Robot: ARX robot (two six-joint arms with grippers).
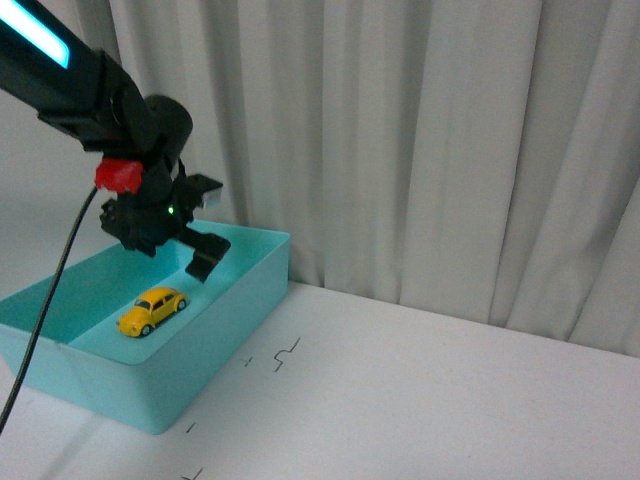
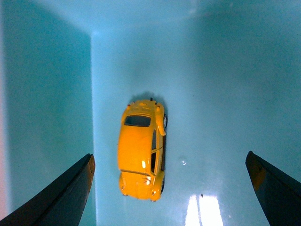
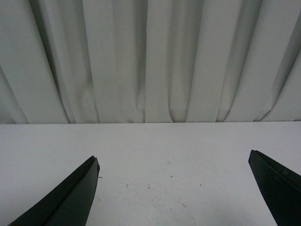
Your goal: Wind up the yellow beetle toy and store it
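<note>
Fingers of your left pincer [image 2: 169,157] spread wide, holding nothing, at the front view's upper left. Just below it, the yellow beetle toy [image 1: 152,310] sits in the blue bin [image 1: 200,370], its long side running lower left to upper right. Your right pincer [image 3: 173,157], spread too, is not near it.

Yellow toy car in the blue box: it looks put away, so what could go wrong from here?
The left arm's jaws hang open right above the yellow beetle toy. If they dipped down, they could knock or tip it. The arm's black cable passes in front of one corner of the teal bin. It might snag there and drag the bin when the arm pulls away.
</note>
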